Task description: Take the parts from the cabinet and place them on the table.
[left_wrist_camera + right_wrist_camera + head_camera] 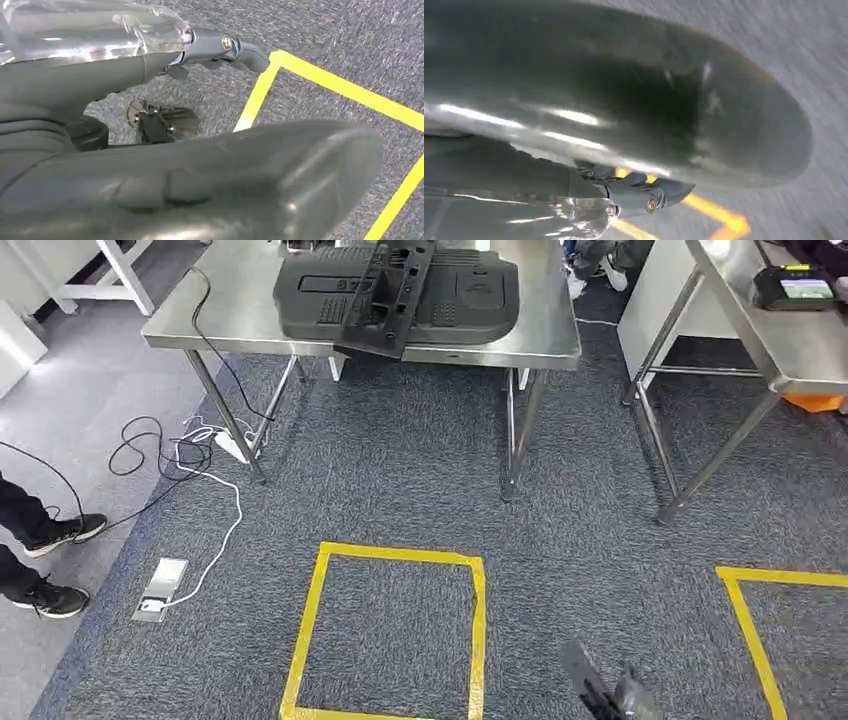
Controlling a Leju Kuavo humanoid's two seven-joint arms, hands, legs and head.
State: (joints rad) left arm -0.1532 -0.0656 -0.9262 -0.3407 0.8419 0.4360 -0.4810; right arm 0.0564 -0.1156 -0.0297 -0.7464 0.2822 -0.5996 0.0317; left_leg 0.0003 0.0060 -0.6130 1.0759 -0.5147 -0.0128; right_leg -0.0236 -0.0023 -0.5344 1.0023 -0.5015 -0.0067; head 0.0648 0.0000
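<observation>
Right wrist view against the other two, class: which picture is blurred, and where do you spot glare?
Right wrist view: the carpet and yellow tape are smeared by motion blur, with bright streaks of glare on the right hand. Left wrist view: sharp carpet, glare on the clear cover above the left hand. Head view: evenly lit and sharp, soft sheen on the steel table.

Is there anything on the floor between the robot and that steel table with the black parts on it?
Nothing visible blocks the way. Between the robot and the steel table lies bare carpet with a yellow tape square. The white cable and power strip lie off to the left.
</observation>
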